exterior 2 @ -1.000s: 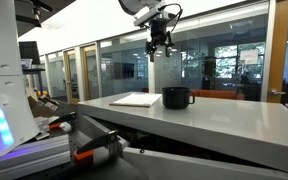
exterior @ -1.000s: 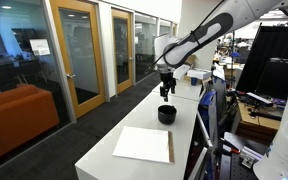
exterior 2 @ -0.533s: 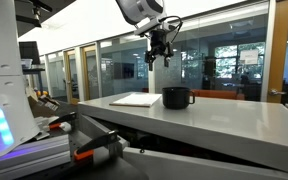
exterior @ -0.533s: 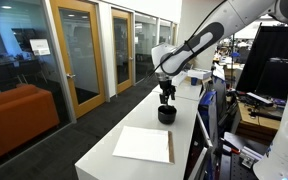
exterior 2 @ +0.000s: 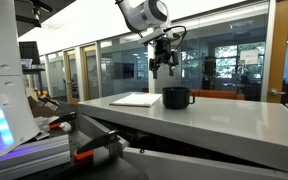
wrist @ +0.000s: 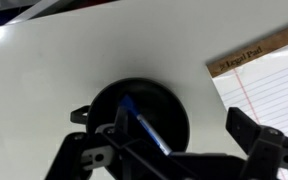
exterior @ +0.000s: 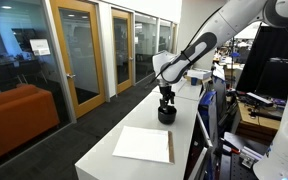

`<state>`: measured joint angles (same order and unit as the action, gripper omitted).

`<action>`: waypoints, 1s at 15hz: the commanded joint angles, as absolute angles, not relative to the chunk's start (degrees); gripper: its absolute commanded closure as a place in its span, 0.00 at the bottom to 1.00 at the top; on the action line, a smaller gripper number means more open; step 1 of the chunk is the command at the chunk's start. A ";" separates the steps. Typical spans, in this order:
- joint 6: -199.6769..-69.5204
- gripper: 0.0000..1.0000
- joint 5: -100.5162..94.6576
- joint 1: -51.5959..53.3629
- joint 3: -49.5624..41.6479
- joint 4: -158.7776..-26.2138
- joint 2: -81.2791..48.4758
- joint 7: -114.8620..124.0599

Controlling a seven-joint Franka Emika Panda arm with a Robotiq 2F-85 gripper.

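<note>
A black mug stands on the white table, with its handle showing in an exterior view. In the wrist view the mug is seen from straight above, and a blue pen leans inside it. My gripper hangs just above the mug, pointing down, and in an exterior view it is a short way over the rim. Its jaws stand wide open, both fingers above the mug, with nothing between them.
A brown-edged legal pad lies flat on the table beside the mug, also seen in the wrist view and in an exterior view. Glass office walls and wooden doors run along one side. Equipment racks stand at the table's other side.
The arm has come down and shifted over the mug; the gripper now hangs lower and closer to the rim. The jaws have stayed open.
</note>
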<state>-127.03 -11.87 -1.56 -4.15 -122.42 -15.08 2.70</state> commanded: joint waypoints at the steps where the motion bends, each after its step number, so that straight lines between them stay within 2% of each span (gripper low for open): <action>1: -133.64 0.00 -13.12 -1.93 -5.05 -121.37 -17.21 3.77; 15: -137.30 0.00 -12.63 -0.63 -4.76 -124.47 -16.54 4.07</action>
<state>-135.20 -12.10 -1.05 -5.10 -122.58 -17.18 3.06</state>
